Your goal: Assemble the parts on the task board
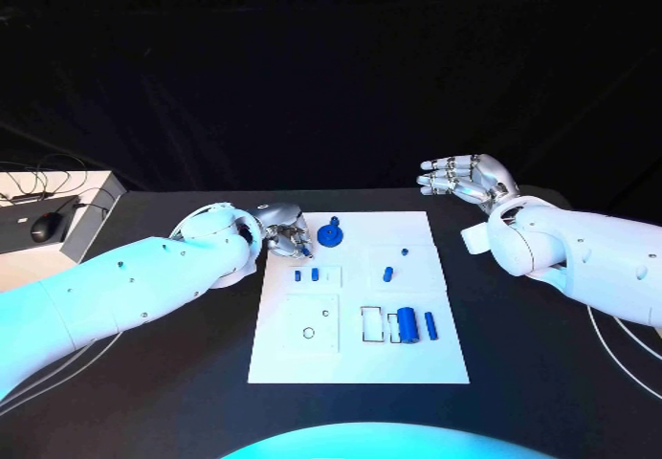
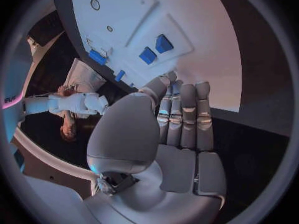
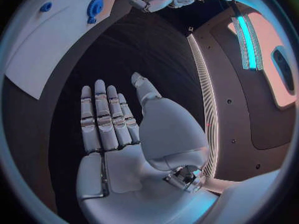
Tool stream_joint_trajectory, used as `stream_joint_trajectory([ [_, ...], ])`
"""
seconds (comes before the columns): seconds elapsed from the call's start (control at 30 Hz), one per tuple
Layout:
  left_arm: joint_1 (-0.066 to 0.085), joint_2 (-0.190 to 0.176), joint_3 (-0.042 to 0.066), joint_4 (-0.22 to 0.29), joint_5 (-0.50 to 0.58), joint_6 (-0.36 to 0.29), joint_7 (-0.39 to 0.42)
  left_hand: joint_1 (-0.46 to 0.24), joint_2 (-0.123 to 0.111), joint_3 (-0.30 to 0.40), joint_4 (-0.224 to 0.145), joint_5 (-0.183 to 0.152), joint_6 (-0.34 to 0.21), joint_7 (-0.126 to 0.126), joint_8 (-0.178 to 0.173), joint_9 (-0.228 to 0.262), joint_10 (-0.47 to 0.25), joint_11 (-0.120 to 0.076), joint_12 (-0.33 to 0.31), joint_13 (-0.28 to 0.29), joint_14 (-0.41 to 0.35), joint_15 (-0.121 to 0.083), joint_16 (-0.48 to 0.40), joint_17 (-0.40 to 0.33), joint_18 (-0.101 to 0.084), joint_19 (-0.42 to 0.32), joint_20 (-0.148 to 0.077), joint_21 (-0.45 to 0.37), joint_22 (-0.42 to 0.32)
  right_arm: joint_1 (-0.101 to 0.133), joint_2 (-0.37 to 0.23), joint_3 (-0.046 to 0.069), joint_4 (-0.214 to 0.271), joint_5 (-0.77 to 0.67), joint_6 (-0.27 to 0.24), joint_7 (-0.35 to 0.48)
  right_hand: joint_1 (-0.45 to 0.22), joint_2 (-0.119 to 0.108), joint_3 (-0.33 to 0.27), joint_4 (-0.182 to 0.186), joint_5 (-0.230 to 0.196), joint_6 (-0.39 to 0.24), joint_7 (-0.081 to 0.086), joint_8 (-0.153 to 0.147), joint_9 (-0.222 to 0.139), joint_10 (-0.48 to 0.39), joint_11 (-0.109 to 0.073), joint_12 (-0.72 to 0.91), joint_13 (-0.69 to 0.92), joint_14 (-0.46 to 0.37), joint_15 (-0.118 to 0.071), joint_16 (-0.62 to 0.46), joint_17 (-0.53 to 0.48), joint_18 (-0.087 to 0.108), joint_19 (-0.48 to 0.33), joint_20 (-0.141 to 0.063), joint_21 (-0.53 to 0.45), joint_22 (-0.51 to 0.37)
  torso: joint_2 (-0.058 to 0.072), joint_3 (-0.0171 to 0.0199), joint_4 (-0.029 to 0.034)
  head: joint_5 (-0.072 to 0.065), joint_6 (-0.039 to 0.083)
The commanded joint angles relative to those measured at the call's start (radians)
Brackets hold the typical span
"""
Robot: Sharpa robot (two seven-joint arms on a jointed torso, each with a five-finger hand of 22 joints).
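Observation:
The white task board (image 1: 359, 363) lies mid-table. On it are a round blue gear-like part (image 1: 331, 232), several small blue pegs (image 1: 315, 273), a blue cylinder (image 1: 408, 325) and a blue bar (image 1: 430, 325) by a rectangular slot. My left hand (image 1: 283, 229) hovers at the board's far left corner, just left of the gear; in its wrist view the fingers (image 2: 187, 114) lie straight, the thumb leans toward them, and a small blue peg is held at the fingertips. My right hand (image 1: 469, 178) is off the board, beyond its far right corner, with its fingers (image 3: 102, 117) together and empty.
A white box (image 1: 83, 191) with a black mouse (image 1: 46, 226) and cables sits at the table's far left edge. Black table (image 1: 552, 382) surrounds the board on all sides.

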Motion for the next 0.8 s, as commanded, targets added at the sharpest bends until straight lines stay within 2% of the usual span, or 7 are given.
stream_joint_trajectory([
  [0.03,-0.001,0.007,-0.001,-0.004,-0.011,-0.010,0.015,-0.002,0.007,-0.004,0.001,0.001,0.010,0.005,0.003,0.003,0.008,0.000,-0.001,0.000,0.008,-0.001,-0.003,0.001,0.013,0.004,-0.001,-0.003,0.013,0.000,0.000,0.001,0.001,-0.006,0.008,0.007,-0.005,0.005,0.005,0.000,0.003,0.006,0.004,-0.006,-0.001,0.005,0.000,-0.006,-0.001,0.000,-0.002,-0.004,-0.001,-0.006,-0.004,-0.003,-0.002,0.000,0.000,-0.0002,-0.0009,0.000,0.001],
  [0.8,-0.001,0.020,-0.020,-0.022,-0.011,0.003,0.018,0.000,0.007,-0.004,0.002,0.001,0.008,0.005,0.003,0.003,0.006,0.000,-0.001,0.000,0.007,-0.001,-0.006,0.005,0.015,0.005,0.001,-0.007,0.015,0.000,0.000,0.001,0.002,-0.006,0.008,0.008,-0.005,0.005,0.005,0.000,0.003,0.006,0.004,-0.006,-0.001,0.005,0.000,-0.006,-0.001,0.000,-0.002,-0.004,-0.001,-0.006,-0.004,-0.003,-0.002,0.000,0.001,0.0002,-0.0001,-0.006,-0.002],
])
